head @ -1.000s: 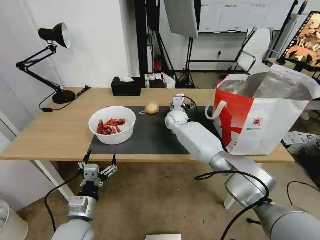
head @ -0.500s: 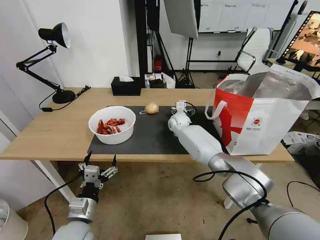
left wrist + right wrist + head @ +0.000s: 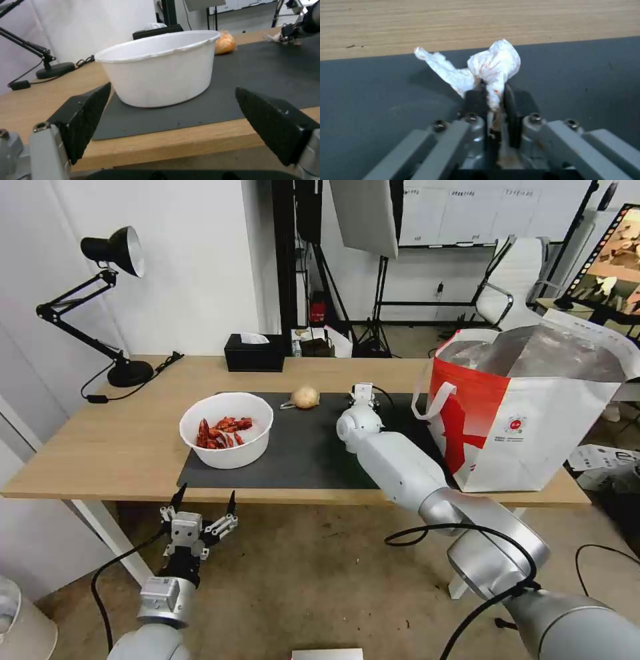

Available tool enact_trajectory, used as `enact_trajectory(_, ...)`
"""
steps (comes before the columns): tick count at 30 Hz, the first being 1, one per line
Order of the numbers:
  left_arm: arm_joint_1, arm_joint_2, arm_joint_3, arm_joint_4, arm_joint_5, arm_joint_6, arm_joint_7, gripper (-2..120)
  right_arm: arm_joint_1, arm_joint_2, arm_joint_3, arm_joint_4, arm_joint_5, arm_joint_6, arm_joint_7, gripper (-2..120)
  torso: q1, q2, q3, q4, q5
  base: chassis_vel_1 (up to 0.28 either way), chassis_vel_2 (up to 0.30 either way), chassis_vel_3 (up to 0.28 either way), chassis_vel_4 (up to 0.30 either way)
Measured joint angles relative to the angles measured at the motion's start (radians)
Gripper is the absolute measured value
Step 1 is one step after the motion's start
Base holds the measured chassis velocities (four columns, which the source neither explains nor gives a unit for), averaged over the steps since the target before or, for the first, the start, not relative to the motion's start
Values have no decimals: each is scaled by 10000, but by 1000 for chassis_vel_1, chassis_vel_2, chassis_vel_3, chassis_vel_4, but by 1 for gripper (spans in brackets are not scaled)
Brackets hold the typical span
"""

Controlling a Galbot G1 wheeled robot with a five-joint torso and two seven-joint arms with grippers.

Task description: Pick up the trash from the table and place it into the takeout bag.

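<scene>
Tissue wad (image 3: 493, 67), white with reddish stains, is pinched between the closed fingers of the right gripper (image 3: 491, 96), its crumpled ends sticking out beyond the fingertips above the dark grey mat (image 3: 386, 100). In the head view the right gripper (image 3: 363, 395) sits over the far part of the mat (image 3: 300, 460), between the beige lump and the takeout bag.

Nearest the robot, the left gripper (image 3: 203, 503) is held in front of the counter (image 3: 100, 447), above the level of its top, its fingers (image 3: 85, 117) spread wide apart and holding nothing. Just beyond those fingers, on the near left part of the mat (image 3: 233, 82), stands the white bowl (image 3: 160, 67); from above the bowl (image 3: 227, 430) shows red crayfish shells (image 3: 220, 432) inside. Past the bowl lies the beige lump (image 3: 305, 397), near the mat's far edge and to the left of the right gripper's fingers. The takeout bag (image 3: 527, 420) stands open on the counter's right end, to the right of those fingers. Farther back are the black tissue box (image 3: 253, 353) and the desk lamp (image 3: 113, 307).
</scene>
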Motion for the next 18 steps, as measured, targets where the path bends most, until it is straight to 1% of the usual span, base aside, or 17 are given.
enact_trajectory(1,-13,5,10,-2,-2,0,-3,100,-72,-99,-9,245,57,92,11,6,1,-1,2,-4,0,0,0,0,0)
enact_trajectory(2,-13,5,10,-2,-2,0,-3,100,-72,-99,-9,245,57,92,11,6,1,-1,2,-4,0,0,0,0,0)
enact_trajectory(3,-27,10,20,-17,-4,0,-5,100,-163,-245,-52,630,102,180,23,2,3,-3,5,-5,0,0,0,0,0)
enact_trajectory(4,-38,16,28,-40,-9,0,-8,100,-286,-501,-146,1325,129,319,86,0,7,-5,6,-7,2,0,0,0,0)
enact_trajectory(5,-43,28,29,-78,-17,0,-13,100,-414,-802,-260,2112,153,435,169,0,6,-3,4,-4,1,0,0,0,0)
enact_trajectory(6,-43,28,29,-78,-17,0,-13,100,-414,-802,-260,2112,153,435,169,0,6,-3,4,-4,1,0,0,0,0)
enact_trajectory(9,-15,67,12,-154,-32,-1,-28,100,-801,-1859,-587,4674,254,775,454,0,3,-3,2,-1,3,0,0,0,0)
enact_trajectory(10,-15,67,12,-154,-32,-1,-28,100,-801,-1859,-587,4674,254,775,454,0,3,-3,2,-1,3,0,0,0,0)
enact_trajectory(11,-5,69,7,-167,-32,-1,-31,100,-846,-2066,-617,5167,260,839,501,0,2,-3,1,-2,2,0,0,0,0)
enact_trajectory(12,39,70,5,-195,-34,-3,-37,100,-896,-2552,-655,6332,262,1017,572,0,3,-2,0,-2,1,0,0,0,0)
enact_trajectory(13,39,70,5,-195,-34,-3,-37,100,-896,-2552,-655,6332,262,1017,572,0,3,-2,0,-2,1,0,0,0,0)
enact_trajectory(16,173,77,1,-284,-33,-24,-42,100,-844,-3213,-613,7883,251,1215,782,0,1,-2,0,0,2,0,0,0,0)
enact_trajectory(17,212,79,1,-334,-33,-26,-43,100,-764,-3380,-557,8215,234,1213,976,0,2,-2,0,1,3,0,0,0,0)
enact_trajectory(18,212,79,1,-334,-33,-26,-43,100,-764,-3380,-557,8215,234,1213,976,0,2,-2,0,1,3,0,0,0,0)
